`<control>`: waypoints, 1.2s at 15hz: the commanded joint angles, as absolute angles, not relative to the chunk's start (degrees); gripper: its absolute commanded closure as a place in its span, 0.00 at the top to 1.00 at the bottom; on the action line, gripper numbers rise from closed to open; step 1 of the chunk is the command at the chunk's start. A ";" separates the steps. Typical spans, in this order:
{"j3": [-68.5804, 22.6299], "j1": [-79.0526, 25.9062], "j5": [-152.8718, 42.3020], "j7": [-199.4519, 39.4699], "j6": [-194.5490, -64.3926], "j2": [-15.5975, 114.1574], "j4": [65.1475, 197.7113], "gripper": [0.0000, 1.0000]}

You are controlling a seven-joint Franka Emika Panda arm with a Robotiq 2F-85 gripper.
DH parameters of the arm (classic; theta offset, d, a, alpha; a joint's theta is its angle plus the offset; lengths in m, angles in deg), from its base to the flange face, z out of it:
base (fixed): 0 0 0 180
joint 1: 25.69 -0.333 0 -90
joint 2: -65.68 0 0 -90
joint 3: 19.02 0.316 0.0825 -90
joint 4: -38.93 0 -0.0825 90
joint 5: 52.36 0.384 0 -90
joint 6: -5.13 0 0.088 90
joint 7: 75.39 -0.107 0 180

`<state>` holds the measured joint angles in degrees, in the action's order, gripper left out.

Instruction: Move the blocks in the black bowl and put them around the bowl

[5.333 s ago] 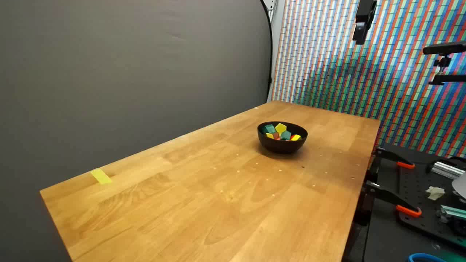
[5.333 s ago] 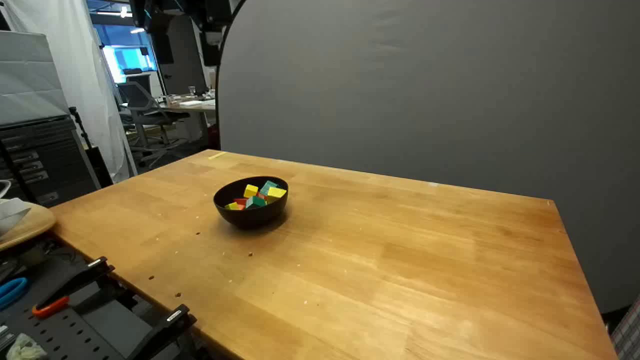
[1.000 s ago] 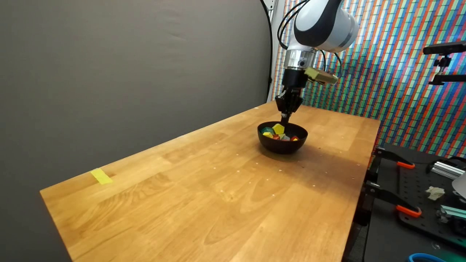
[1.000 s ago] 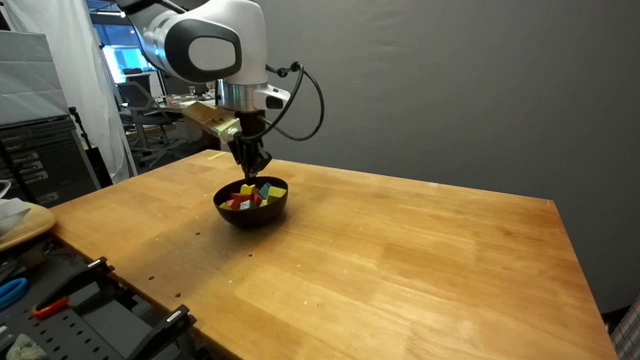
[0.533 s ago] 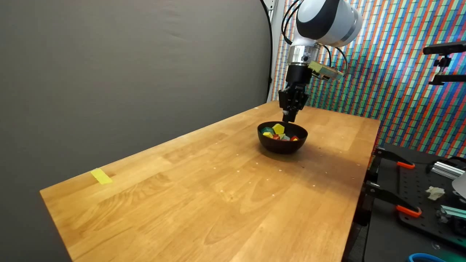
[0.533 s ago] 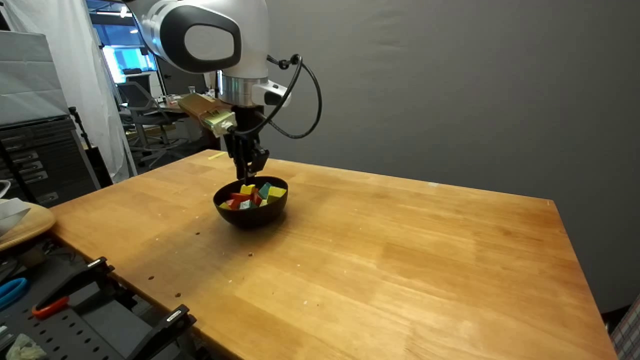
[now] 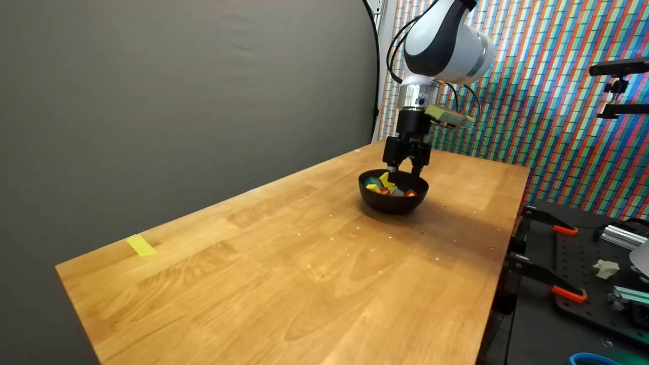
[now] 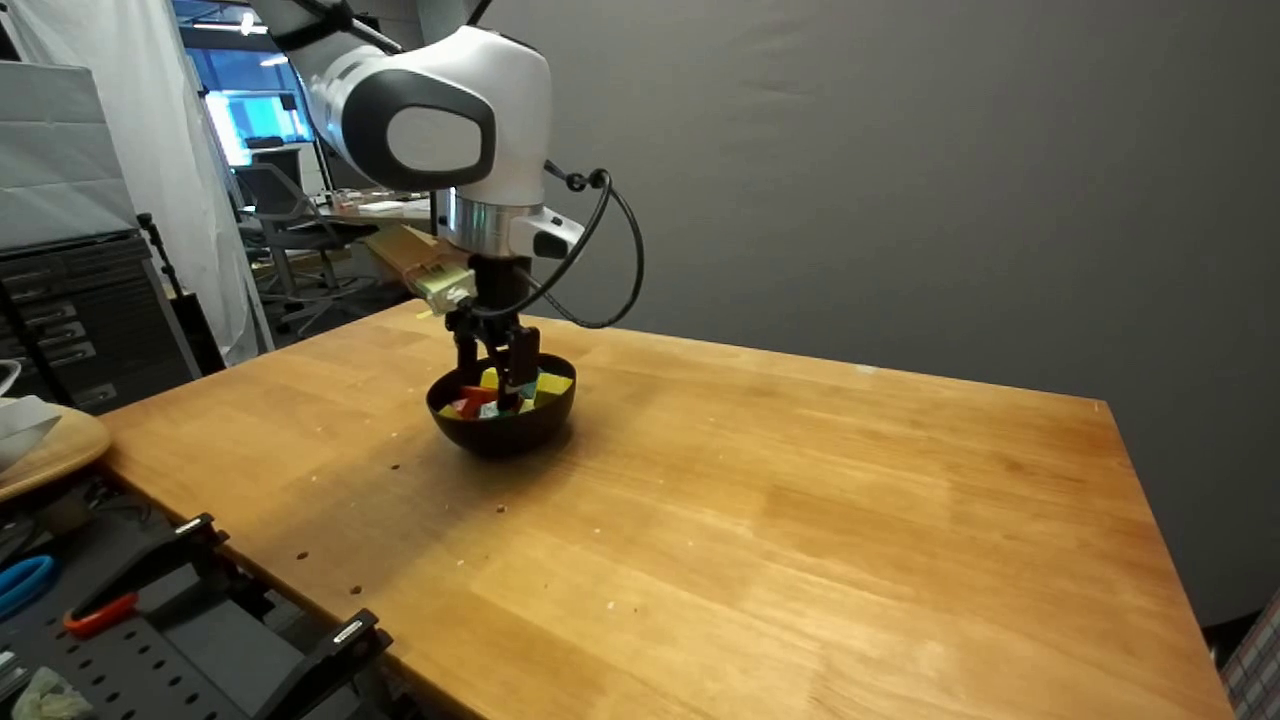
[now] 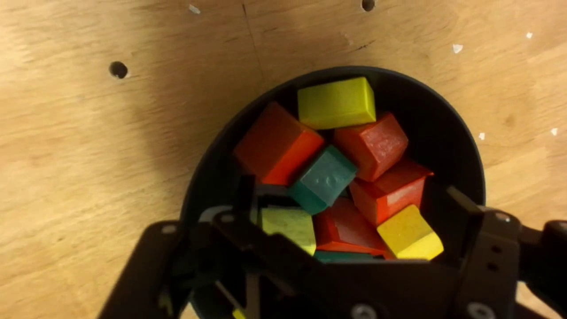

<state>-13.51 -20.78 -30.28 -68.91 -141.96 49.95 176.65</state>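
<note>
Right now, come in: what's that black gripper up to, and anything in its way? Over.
Black gripper: open at the round black bowl. Red, yellow and green blocks: in the bowl, none seen around it. Packed close, possibly in each other's way.

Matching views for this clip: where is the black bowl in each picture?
In an exterior view: black bowl just right of centre, about mid-height.
In an exterior view: black bowl left of centre, slightly below mid-height.
In the wrist view: black bowl right of centre, its lower part mostly hidden behind the open jaws.
Shared landmark: the coloured blocks inside it.
</note>
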 commanded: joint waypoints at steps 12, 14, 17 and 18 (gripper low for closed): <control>-14.19 -24.41 -35.62 -71.84 -146.33 40.25 170.56 0.64; -15.70 -26.43 -39.95 -74.32 -149.27 40.06 171.00 0.52; -17.47 -28.51 -45.23 -77.74 -150.46 39.60 171.10 0.26; -17.67 -28.58 -45.94 -78.25 -150.09 39.61 171.11 0.19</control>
